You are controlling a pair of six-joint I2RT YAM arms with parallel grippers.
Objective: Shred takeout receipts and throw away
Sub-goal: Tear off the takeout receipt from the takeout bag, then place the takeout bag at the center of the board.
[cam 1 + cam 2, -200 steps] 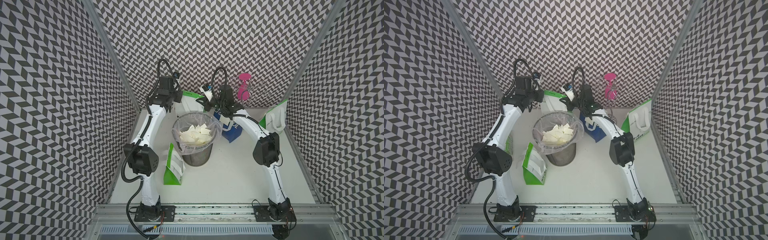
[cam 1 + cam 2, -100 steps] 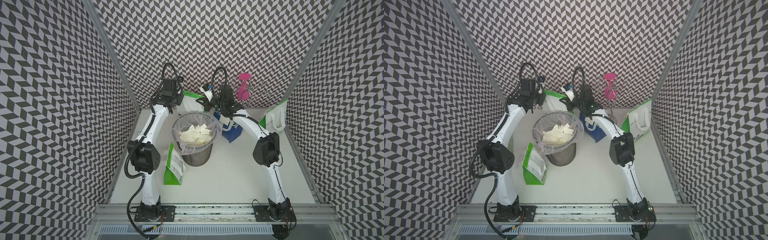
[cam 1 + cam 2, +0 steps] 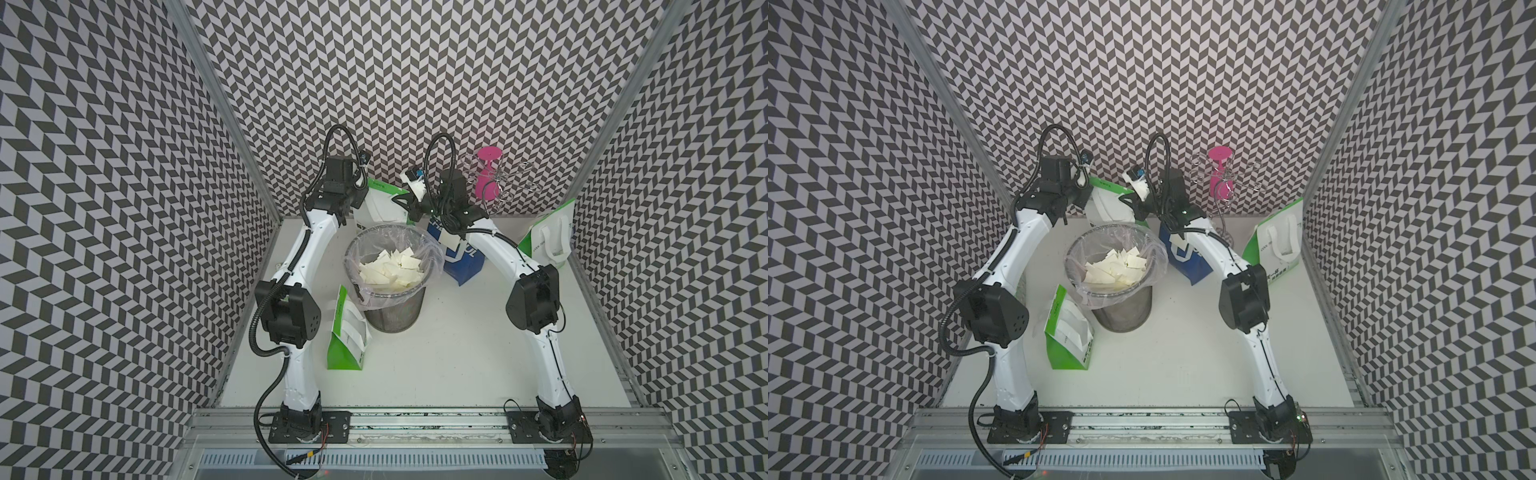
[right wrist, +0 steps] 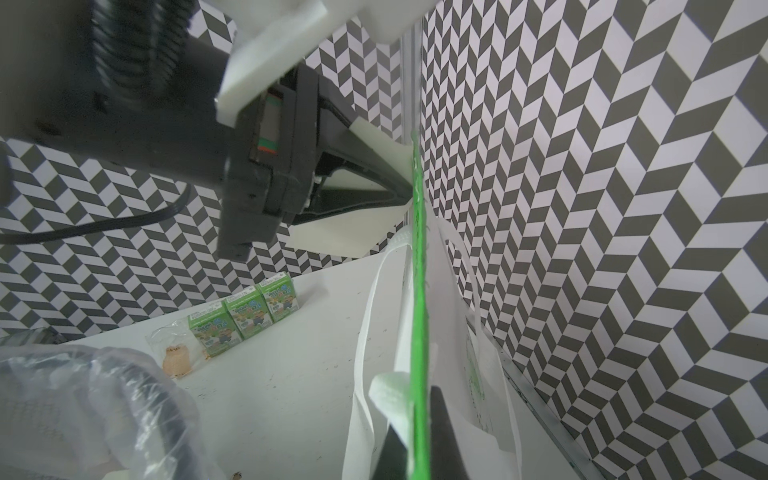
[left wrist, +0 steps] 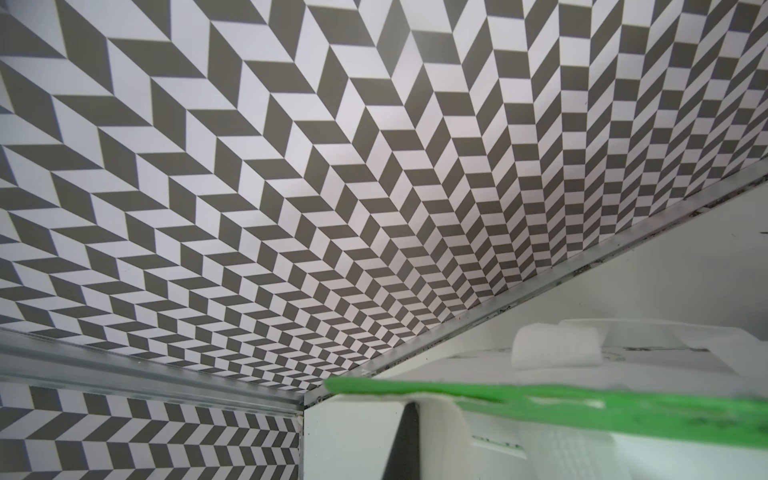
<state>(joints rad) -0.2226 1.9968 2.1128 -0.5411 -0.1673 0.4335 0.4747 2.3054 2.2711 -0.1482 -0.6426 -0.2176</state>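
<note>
The takeout receipts [image 3: 390, 268] lie as torn white scraps inside the lined bin, seen in both top views [image 3: 1113, 266]. Behind the bin stands a green-and-white bag [image 3: 384, 205]. My left gripper [image 3: 359, 199] is shut on the left end of its green rim [image 5: 540, 403], beside a white strap handle. My right gripper [image 3: 406, 206] is shut on the rim's other end. In the right wrist view the rim [image 4: 419, 291] runs edge-on between my right gripper's [image 4: 417, 401] jaws, with the left gripper [image 4: 409, 195] pinching it farther along.
The mesh bin [image 3: 395, 316] with its clear liner stands mid-table. A green bag [image 3: 345, 349] lies by its front left, a blue bag [image 3: 463, 262] to its right. Another green-and-white bag [image 3: 548, 237] leans at the right wall. A pink stand [image 3: 488, 174] is at the back. Juice cartons [image 4: 245, 311] stand by the left wall.
My left arm has moved only a little at the back bag and its gripper has closed on the rim. The right arm has stayed put, shut on the bag.
</note>
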